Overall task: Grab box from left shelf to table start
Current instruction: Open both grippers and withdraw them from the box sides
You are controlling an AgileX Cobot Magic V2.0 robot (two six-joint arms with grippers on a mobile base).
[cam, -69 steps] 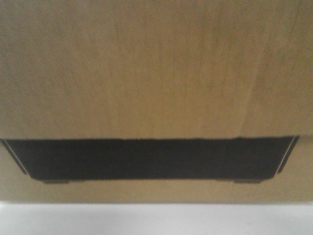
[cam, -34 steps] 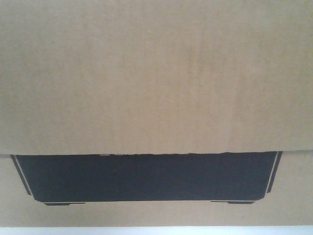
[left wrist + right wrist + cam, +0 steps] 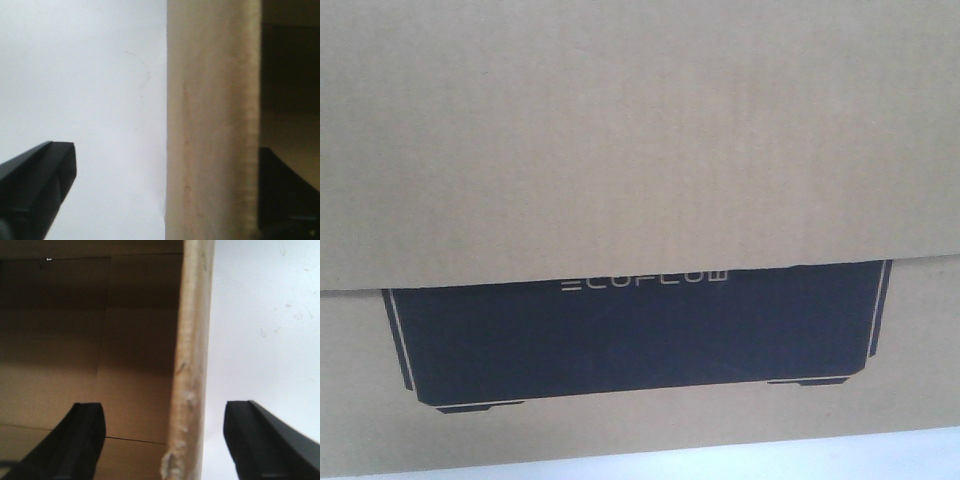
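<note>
Front-facing view: the box (image 3: 640, 140), of brown corrugated cardboard with fine vertical fluting, fills nearly the whole frame. A plain flap covers the upper half and overlaps a black trapezoid print (image 3: 630, 340) in the lower centre, edged by a thin pale outline and carrying the white lettering "ECOFLOW" (image 3: 644, 281) just under the flap edge. A narrow strip of smooth white tabletop (image 3: 880, 455) shows along the lower right of the frame, directly below the box's bottom edge; whether the box rests on it cannot be told. Left wrist view: a box wall runs as a vertical pale band with a rough, fibrous cut edge through the centre right of the frame, the dim interior lying to its right. The left gripper (image 3: 167, 200) straddles this wall, one matte black finger (image 3: 35, 185) at lower left over the white surface and the other at lower right inside the box; the left finger stands visibly apart from the cardboard, the right one shows right up against its edge, so the fingers are spread. Right wrist view: the right gripper (image 3: 165, 440) likewise straddles a wall with a frayed top edge, its left finger (image 3: 75, 440) inside the shadowed brown interior and its right finger outside over the white surface, spread wide with clear gaps to the cardboard.
</note>
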